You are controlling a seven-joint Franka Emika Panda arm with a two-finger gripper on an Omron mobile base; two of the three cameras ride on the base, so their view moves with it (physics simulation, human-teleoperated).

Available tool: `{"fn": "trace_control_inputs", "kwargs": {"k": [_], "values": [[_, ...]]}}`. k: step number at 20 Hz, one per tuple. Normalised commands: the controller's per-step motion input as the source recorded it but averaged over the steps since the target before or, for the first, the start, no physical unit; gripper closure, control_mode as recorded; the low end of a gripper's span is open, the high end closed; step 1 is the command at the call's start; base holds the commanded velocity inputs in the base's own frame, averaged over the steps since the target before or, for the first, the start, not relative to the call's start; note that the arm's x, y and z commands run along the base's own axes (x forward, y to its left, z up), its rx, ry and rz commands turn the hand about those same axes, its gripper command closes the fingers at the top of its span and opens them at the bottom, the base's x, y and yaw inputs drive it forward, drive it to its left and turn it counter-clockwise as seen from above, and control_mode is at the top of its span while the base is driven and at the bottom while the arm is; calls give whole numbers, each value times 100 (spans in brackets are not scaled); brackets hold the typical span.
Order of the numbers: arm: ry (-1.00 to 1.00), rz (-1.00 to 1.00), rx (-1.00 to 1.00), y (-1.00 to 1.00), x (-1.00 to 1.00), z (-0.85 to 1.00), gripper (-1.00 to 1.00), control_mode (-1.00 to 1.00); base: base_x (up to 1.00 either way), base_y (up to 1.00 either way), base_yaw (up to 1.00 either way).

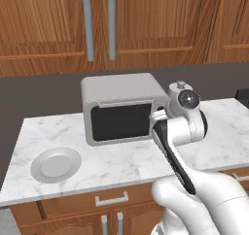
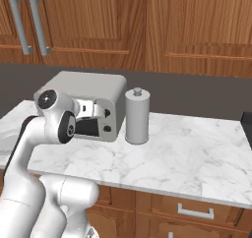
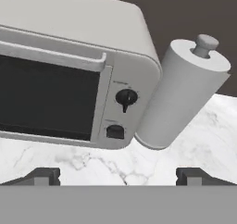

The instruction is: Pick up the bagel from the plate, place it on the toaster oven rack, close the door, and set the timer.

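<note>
Door cropped at left edge

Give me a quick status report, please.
Gripper open, empty, facing the timer knob. Door shut; plate bare. Paper towel roll stands close beside the knob side.

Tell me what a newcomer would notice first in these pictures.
The light grey toaster oven at the back of the marble counter, its door shut and two dark knobs on its right panel. A paper towel roll on a holder with a small knob on top stands close beside its right side. Left of the oven lies the plate, with nothing on it, while the open gripper hangs in front of the oven's knob panel.
</note>
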Motion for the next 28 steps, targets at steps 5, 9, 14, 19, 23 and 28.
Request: {"fn": "trace_control_inputs", "kwargs": {"k": [5, 9, 14, 19, 23, 28], "values": [[17, -17, 6, -10, 56, 0, -100, -100, 0, 0, 0], [18, -9, 12, -20, 45, 1, -100, -100, 0, 0, 0], [5, -2, 9, -21, 33, 0, -100, -100, 0, 0, 0], [0, 0, 6, -16, 13, -9, -100, -100, 0, 0, 0], [0, 0, 6, -11, 1, -32, -100, -100, 0, 0, 0], [0, 0, 7, 0, 0, -33, -100, -100, 0, 0, 0]]}}
